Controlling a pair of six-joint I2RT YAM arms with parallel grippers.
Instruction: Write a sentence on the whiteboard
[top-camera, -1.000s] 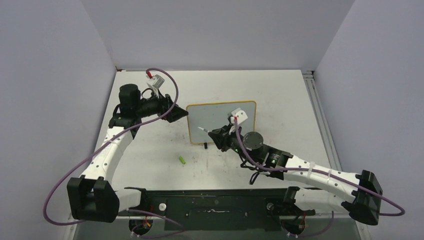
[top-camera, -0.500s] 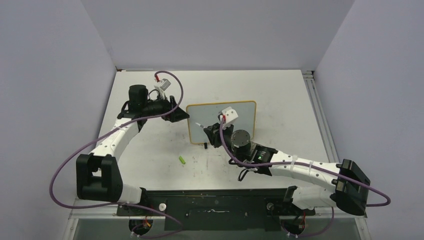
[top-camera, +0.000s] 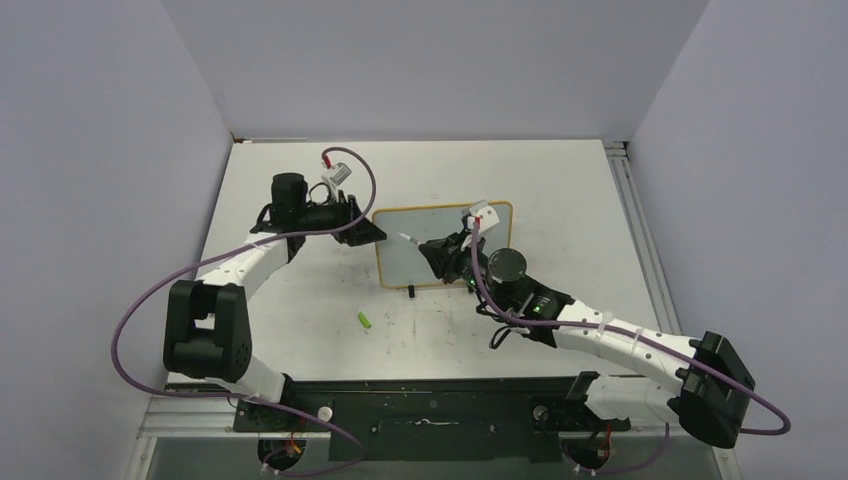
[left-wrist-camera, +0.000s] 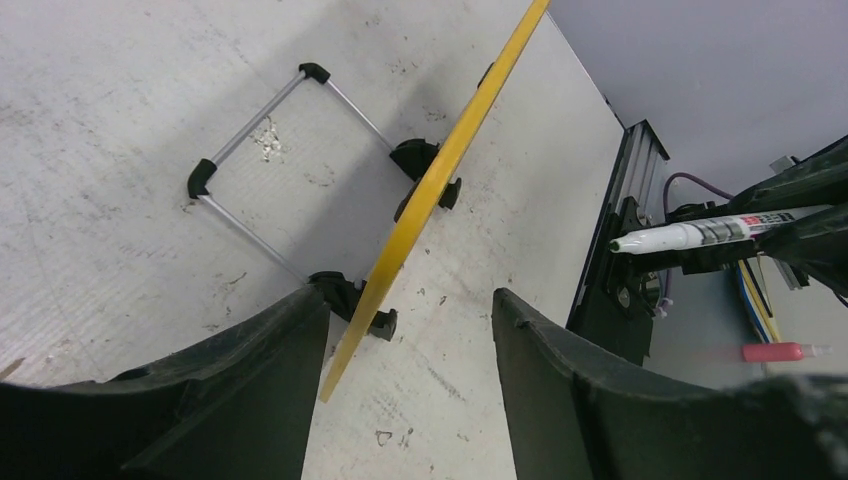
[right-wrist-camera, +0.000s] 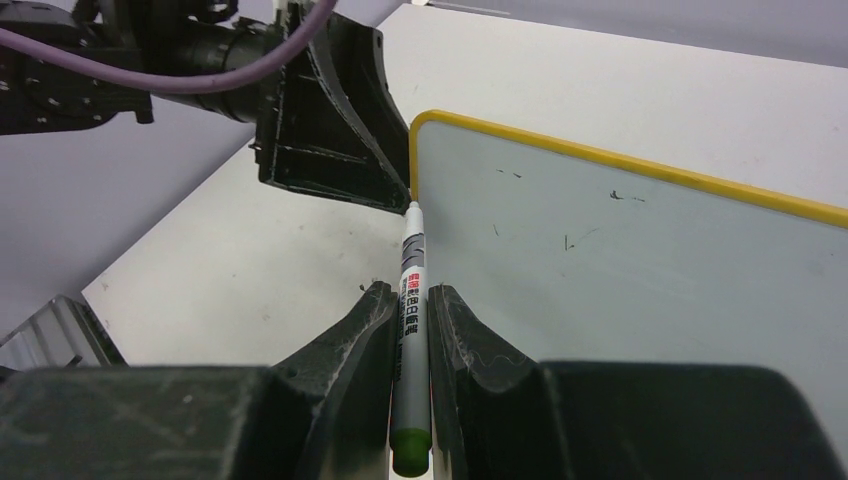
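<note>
Yellow-framed whiteboard (top-camera: 435, 222): stands propped on the table (top-camera: 560, 200). Its left edge reaches in between the jaws of the left gripper (top-camera: 368, 230), and its face lies just ahead of the jaws of the right gripper (top-camera: 428, 250).
Left jaws: apart, one finger on each side of the board's edge (left-wrist-camera: 440, 180). In the left wrist view the yellow frame runs slantwise through the gap of the left gripper (left-wrist-camera: 408, 300), nearer the finger on the left of that view. I cannot tell whether it touches that finger.
Right jaws: pressed together on a marker (right-wrist-camera: 410, 290), which lies lengthwise between the fingers of the right gripper (right-wrist-camera: 408, 292).
Marker detail: white barrel with a printed label. The green rear end sits back between the jaws. The tip reaches out past the fingertips, just beside the board's top left corner and the left gripper's finger. I cannot tell whether the tip touches the board.
Board face (right-wrist-camera: 640, 270): pale, with a few small dark scuffs, ahead and to the right of the right jaws.
Behind the board: a wire stand (left-wrist-camera: 265, 150) with black corner pieces lies on the table beyond the left jaws. Two black feet (left-wrist-camera: 420, 155) sit at the board's lower edge.
Loose piece: a green cap (top-camera: 365, 320) on the table, well apart from both pairs of jaws, on the side of the arm bases.
</note>
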